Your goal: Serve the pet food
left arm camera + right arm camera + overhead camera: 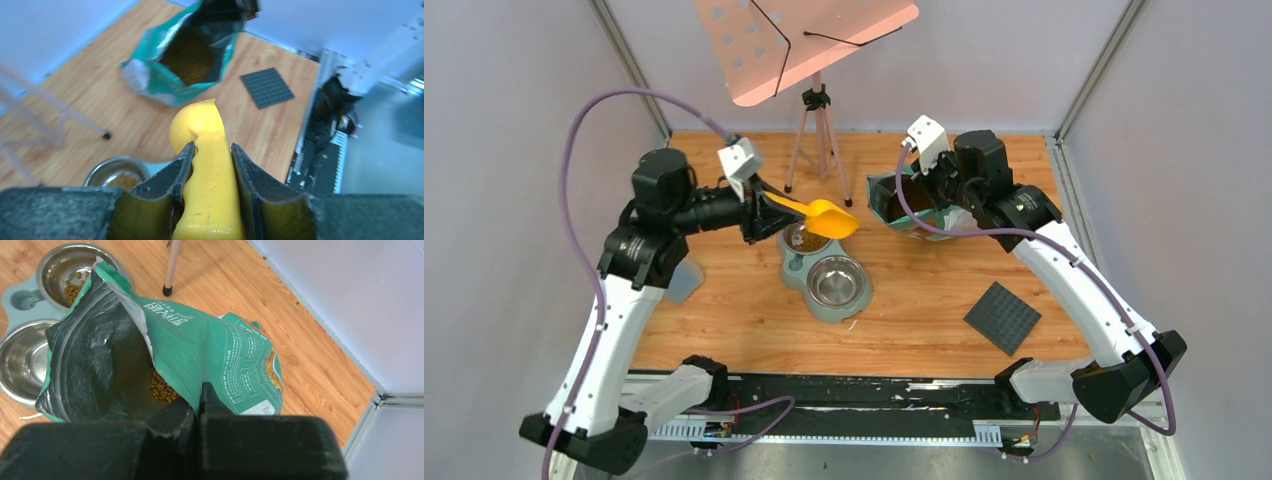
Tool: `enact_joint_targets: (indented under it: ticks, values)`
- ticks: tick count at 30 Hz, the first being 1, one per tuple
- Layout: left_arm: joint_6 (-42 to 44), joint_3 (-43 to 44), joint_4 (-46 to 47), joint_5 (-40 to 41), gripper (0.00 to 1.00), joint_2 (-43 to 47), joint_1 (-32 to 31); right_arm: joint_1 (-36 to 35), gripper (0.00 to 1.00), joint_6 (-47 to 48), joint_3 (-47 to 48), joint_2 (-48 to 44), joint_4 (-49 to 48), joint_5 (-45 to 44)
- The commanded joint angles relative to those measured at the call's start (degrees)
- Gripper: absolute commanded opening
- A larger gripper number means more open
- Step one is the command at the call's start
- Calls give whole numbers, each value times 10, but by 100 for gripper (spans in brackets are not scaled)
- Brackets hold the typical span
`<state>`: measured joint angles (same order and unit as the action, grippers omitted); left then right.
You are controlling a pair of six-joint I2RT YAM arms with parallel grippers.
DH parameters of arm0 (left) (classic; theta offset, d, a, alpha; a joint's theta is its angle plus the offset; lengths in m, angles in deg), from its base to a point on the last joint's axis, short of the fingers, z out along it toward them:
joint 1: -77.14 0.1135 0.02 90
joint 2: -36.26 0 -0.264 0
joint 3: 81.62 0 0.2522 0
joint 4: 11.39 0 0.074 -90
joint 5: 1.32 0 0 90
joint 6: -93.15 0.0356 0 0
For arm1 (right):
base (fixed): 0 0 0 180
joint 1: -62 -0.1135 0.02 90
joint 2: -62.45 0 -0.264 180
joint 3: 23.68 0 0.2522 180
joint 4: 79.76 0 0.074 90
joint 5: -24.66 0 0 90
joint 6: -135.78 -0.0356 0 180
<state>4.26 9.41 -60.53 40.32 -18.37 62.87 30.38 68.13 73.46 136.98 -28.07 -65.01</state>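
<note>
My left gripper (759,210) is shut on the handle of a yellow scoop (829,217), held in the air over the far bowl (807,240) of a teal double feeder. The jaws clamp the handle (210,180) from both sides. I cannot see inside the scoop. Brown pet food lies in the far bowl (75,285), which also shows in the left wrist view (117,177), and in the open teal bag (161,385). The near bowl (837,282) looks empty. My right gripper (197,400) is shut on the bag's rim (210,350) and holds its mouth (187,60) open.
A tripod music stand (817,130) with a pink perforated board (804,40) stands behind the feeder. A dark grey studded plate (1002,317) lies at the front right. A pale blue object (684,280) sits by the left arm. Walls close in on both sides.
</note>
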Motion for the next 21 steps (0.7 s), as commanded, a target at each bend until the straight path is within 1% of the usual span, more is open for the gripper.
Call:
enact_joint_targets:
  ticks: [1, 4, 7, 9, 10, 11, 12, 14, 19, 21]
  values:
    - [42, 64, 23, -28, 0, -40, -104, -6, 0, 22, 9, -43, -26, 48]
    - [5, 55, 110, -12, 0, -69, -152, -16, 0, 35, 1, -50, -26, 54]
    - [-31, 59, 147, -4, 0, -97, -180, -21, 0, 36, 6, -48, -19, 53]
    - [-47, 64, 160, 43, 0, -111, -195, -22, 0, 36, 13, -49, -12, 50]
    - [-50, 60, 167, 102, 0, -111, -203, -22, 0, 34, 15, -50, -10, 49]
    - [-56, 56, 172, 134, 0, -109, -206, -22, 0, 30, 16, -52, -8, 47]
    - [-58, 45, 184, 190, 0, -107, -211, -22, 0, 23, 15, -54, -8, 43]
    - [-66, 32, 197, 252, 0, -112, -219, -22, 0, 9, 11, -56, -8, 41]
    - [-39, -4, 251, 315, 0, -144, -250, -22, 0, -4, 12, -48, -8, 61]
    - [-4, -7, 261, 339, 0, -168, -273, -22, 0, -12, 19, -40, -9, 57]
